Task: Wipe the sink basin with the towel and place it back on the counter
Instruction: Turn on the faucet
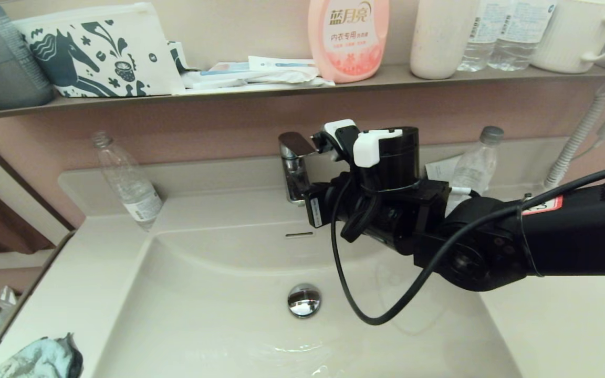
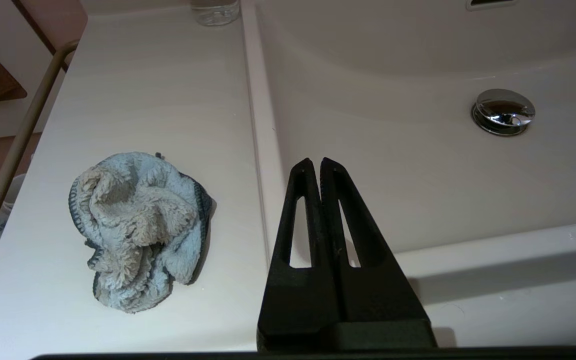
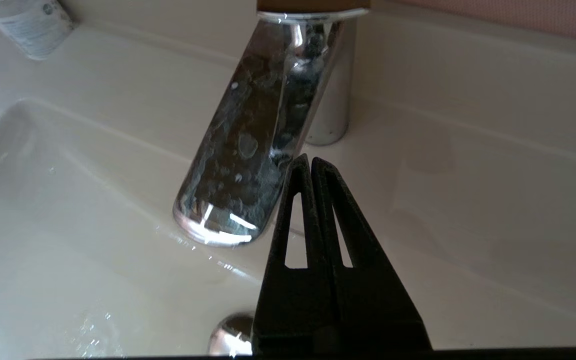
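Reaching over the glossy cream-white sink basin (image 1: 218, 315), our right gripper (image 3: 309, 162), fingers pressed together, nears the chrome faucet (image 3: 253, 150), perhaps for water. Our left gripper (image 2: 316, 165) hangs pressed together, empty, beside the crumpled grey-blue fluffy towel (image 2: 138, 230) on the cream-white counter (image 2: 143, 90).

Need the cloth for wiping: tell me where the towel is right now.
The towel lies crumpled on the counter at the robot's left of the sink basin, in the head view's bottom-left corner, with the shut left hand nearby and apart from it.

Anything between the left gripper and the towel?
No. In the left wrist view, only bare counter separates the left gripper from the towel.
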